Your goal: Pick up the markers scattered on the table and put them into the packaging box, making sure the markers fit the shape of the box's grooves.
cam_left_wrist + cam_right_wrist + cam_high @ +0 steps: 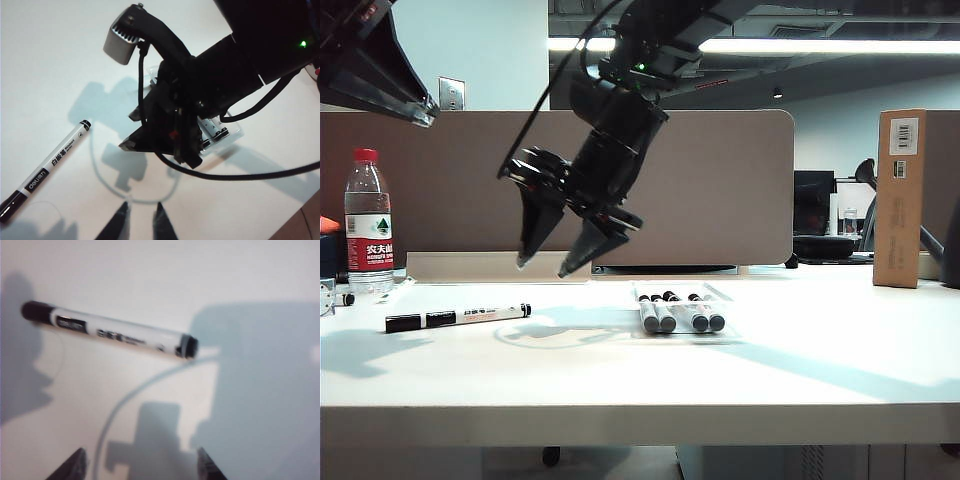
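Your right gripper (560, 262) is hanging over the table (800, 350), jaws apart and empty — one marker (457, 318) is lying nearby, four are sitting in the packaging box (722, 300); your left gripper (140, 221) is nearly closed, empty.

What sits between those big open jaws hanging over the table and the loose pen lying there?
Nothing visible does. The right gripper hangs open above the loose marker, with only bare table under it. The way from the marker to the packaging box also looks free. The left gripper hovers nearby, holding nothing.
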`<control>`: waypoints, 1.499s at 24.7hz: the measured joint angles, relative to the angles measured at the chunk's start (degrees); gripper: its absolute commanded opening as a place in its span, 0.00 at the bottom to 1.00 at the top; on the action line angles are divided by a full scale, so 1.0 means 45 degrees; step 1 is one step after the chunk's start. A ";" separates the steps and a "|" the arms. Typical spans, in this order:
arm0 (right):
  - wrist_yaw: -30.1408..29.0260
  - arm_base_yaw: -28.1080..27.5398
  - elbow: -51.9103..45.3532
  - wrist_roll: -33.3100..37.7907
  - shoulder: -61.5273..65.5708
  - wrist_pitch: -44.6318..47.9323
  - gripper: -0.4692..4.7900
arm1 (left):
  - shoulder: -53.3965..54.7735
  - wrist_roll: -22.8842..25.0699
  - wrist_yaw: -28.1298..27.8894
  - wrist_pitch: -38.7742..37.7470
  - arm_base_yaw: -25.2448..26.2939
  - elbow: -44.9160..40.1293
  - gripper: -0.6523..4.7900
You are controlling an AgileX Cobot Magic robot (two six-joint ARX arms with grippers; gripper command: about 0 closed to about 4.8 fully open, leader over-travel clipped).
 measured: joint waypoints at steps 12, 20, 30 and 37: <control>0.2103 -0.0102 -0.0015 -0.2327 -0.0321 -0.0233 0.79 | -0.0282 0.0699 -0.1753 -0.0364 0.0695 0.0000 0.25; 0.2195 -0.0325 0.0097 -0.2263 -0.2817 -0.0301 0.79 | 0.1778 0.1579 -0.1185 0.1506 0.0675 0.0277 0.79; -0.0083 -0.2744 0.0015 -0.2181 -0.4046 -0.3696 0.79 | 0.7796 0.5100 -0.3565 -0.2492 -0.0772 0.5489 0.93; -0.0452 -0.2812 0.0010 -0.2244 -0.4046 -0.3628 0.79 | 0.9719 0.5207 -0.3546 -0.3585 -0.0806 0.7198 0.78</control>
